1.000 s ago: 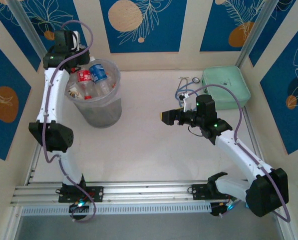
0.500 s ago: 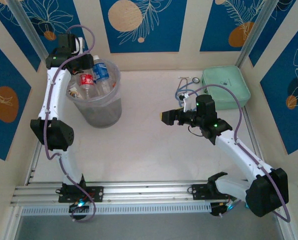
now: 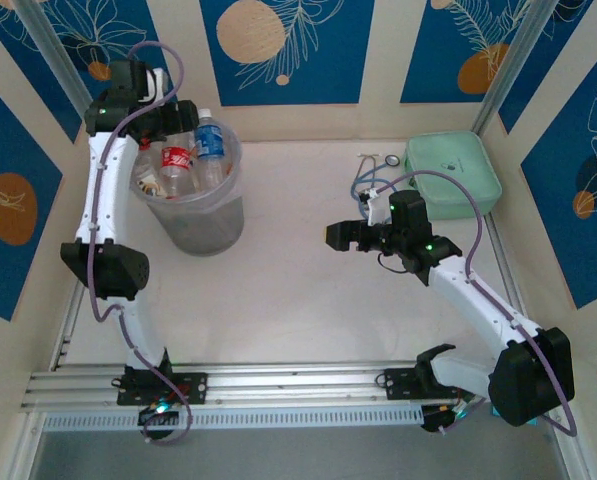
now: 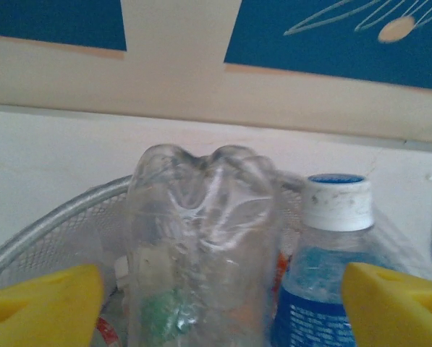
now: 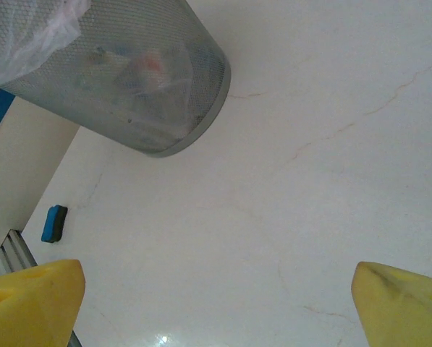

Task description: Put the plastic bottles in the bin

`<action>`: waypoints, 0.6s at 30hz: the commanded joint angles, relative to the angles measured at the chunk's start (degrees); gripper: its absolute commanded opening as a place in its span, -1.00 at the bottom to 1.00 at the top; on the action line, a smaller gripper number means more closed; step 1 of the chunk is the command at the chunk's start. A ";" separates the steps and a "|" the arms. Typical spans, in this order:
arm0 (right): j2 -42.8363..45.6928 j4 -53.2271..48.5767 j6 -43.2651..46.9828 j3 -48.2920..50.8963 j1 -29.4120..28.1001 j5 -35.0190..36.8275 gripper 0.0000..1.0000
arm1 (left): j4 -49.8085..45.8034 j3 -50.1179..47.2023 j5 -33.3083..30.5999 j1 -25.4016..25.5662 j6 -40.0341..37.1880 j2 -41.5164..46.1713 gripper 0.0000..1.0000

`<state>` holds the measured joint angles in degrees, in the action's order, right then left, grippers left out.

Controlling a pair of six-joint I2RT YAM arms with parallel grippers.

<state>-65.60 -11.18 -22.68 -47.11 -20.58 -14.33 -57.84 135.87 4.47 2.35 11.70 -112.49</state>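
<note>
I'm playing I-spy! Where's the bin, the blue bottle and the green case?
bin [image 3: 204, 226]: top view, grey side wall.
blue bottle [image 4: 314, 305]: left wrist view, its blue label.
green case [image 3: 452, 156]: top view, closed lid.

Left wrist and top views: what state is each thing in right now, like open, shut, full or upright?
Bin, upright, holding several plastic bottles.
Clear bottle, upside down in the bin.
Blue-labelled bottle, upright, cap on.
Left gripper, open, gripping nothing, over the bin.
Right gripper, open, empty, above bare table.
</note>
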 commanded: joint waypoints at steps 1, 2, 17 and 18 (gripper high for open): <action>-0.60 -1.04 0.26 -1.32 0.28 0.00 0.90 | -2.17 4.80 0.27 -0.24 0.04 3.73 0.83; -0.66 -1.04 0.26 -1.31 0.28 0.00 0.91 | -2.27 5.27 -0.13 -0.24 -0.04 4.34 0.86; -0.93 -1.92 0.74 -1.23 0.10 0.00 0.90 | 7.71 -18.58 -2.90 -0.11 1.38 10.03 -0.05; -0.94 -2.00 0.75 -1.18 0.10 -0.06 0.90 | 7.96 -20.22 -2.80 0.06 1.25 10.36 -0.12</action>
<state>-66.96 -11.88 -22.68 -47.11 -20.58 -14.33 -52.29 118.69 2.48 2.37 12.62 -103.66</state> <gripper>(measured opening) 0.950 0.456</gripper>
